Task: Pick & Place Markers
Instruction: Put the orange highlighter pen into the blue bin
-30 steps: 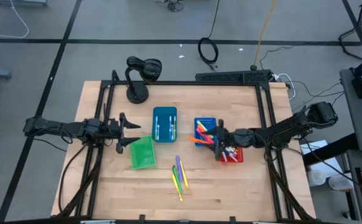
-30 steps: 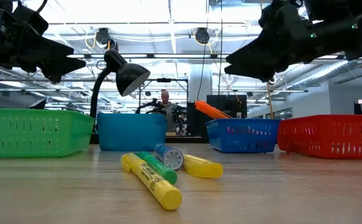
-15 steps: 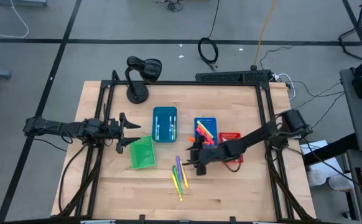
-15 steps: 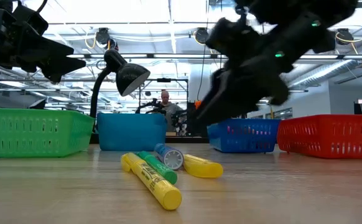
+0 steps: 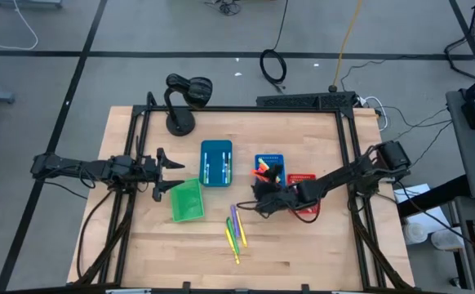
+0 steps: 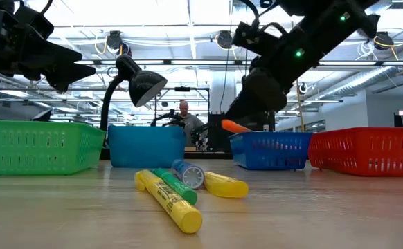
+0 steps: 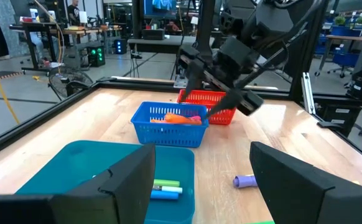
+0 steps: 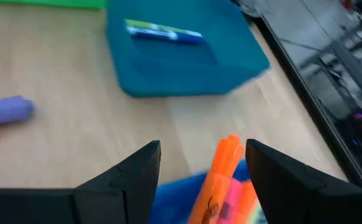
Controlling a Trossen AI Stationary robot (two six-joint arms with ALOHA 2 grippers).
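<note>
Right gripper (image 5: 259, 196) released and empty above the blue bin (image 5: 270, 170), loose markers (image 5: 236, 227) nearby, left gripper (image 5: 162, 173) released by the green bin (image 5: 186, 200)

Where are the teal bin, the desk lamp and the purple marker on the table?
teal bin (image 5: 216, 162), high view, its floor.
desk lamp (image 5: 180, 125), high view, its round base.
purple marker (image 7: 244, 181), left wrist view, its body.

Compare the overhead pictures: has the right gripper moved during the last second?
Yes. The right gripper began over the gap between the blue bin and the red bin, swung out towards the loose markers, and now sits at the blue bin's near corner.
</note>
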